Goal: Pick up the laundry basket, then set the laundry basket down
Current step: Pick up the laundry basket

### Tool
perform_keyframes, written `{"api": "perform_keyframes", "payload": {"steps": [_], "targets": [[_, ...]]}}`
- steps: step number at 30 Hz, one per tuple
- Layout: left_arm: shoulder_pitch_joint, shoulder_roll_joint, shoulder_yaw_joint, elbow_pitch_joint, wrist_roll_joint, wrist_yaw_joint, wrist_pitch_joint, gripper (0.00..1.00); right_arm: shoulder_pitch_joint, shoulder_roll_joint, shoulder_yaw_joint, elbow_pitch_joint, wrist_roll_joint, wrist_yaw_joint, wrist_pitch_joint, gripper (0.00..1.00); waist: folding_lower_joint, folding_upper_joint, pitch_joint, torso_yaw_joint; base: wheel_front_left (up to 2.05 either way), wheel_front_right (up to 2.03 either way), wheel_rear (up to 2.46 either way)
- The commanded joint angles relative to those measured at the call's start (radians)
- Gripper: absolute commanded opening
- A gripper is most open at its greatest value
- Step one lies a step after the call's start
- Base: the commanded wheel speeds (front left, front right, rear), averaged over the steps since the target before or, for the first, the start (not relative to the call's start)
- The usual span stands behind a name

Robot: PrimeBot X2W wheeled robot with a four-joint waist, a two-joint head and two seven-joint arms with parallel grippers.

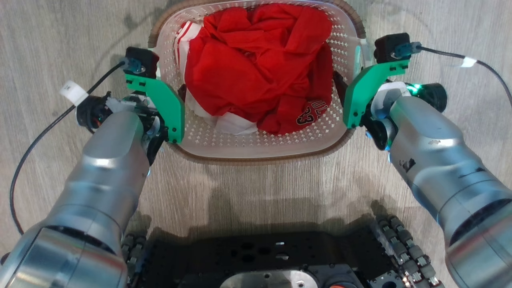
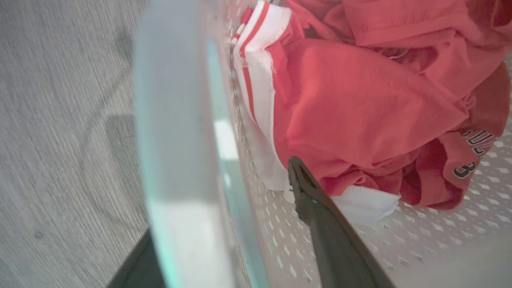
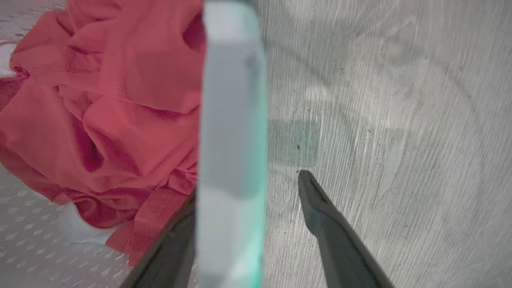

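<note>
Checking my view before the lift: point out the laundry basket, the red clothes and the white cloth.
laundry basket [image 1: 260,160], head view, near brown rim.
red clothes [image 1: 248,76], head view, middle of the pile.
white cloth [image 1: 236,124], head view, part showing below the red.

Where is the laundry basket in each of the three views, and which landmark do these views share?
Head view: the laundry basket is at the top centre.
Left wrist view: its blurred white handle stands left of centre, and its perforated wall lies at the lower right.
Right wrist view: the handle stands at the centre, with the perforated wall at the lower left.
Shared landmark: the red clothes inside it.
</note>
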Motion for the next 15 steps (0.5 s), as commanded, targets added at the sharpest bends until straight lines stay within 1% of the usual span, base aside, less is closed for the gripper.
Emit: {"api": "perform_keyframes", "payload": {"steps": [1,4,5,6,7,8,9,15], "targets": [[0.016,0.032,-0.002,0.001,-0.011,-0.006,-0.005,1.0,0.038,0.015,0.02,-0.006,0.012,-0.001,-0.006,1.0,-0.0001,0.0,0.001,0.001,0.0,0.0,0.0],[0.018,0.031,-0.017,0.002,-0.024,-0.006,-0.001,1.0,0.032,0.015,0.036,-0.001,0.018,-0.001,-0.008,1.0,-0.0001,0.0,0.002,0.001,0.0,0.0,0.0],[0.019,0.03,-0.022,0.002,-0.03,-0.006,0.003,0.91,0.03,0.015,0.041,0.001,0.02,-0.001,-0.007,0.69,-0.0001,0.0,0.002,0.001,0.0,0.0,0.0],[0.018,0.03,-0.026,0.003,-0.035,-0.006,0.005,0.58,0.029,0.015,0.044,0.003,0.024,-0.001,-0.006,0.29,-0.0001,0.0,0.002,0.002,0.0,0.0,0.0],[0.018,0.03,-0.031,0.003,-0.041,-0.006,0.007,0.35,0.028,0.015,0.047,0.004,0.028,-0.001,-0.004,0.03,-0.0001,0.0,0.002,0.002,0.0,0.0,0.0],[0.017,0.029,-0.035,0.003,-0.046,-0.006,0.008,0.06,0.027,0.015,0.052,0.004,0.031,-0.001,-0.001,0.0,-0.0001,0.0,0.002,0.003,0.0,0.0,0.0],[0.017,0.029,-0.04,0.003,-0.051,-0.006,0.008,0.0,0.026,0.015,0.057,0.004,0.033,-0.001,0.001,0.0,-0.0001,0.0,0.002,0.003,0.0,0.0,0.0],[0.023,0.027,-0.067,-0.001,-0.09,-0.006,0.032,0.0,0.021,0.015,0.073,0.006,0.055,-0.001,-0.014,0.0,-0.0001,0.0,0.001,0.006,0.0,0.0,0.0]]}}
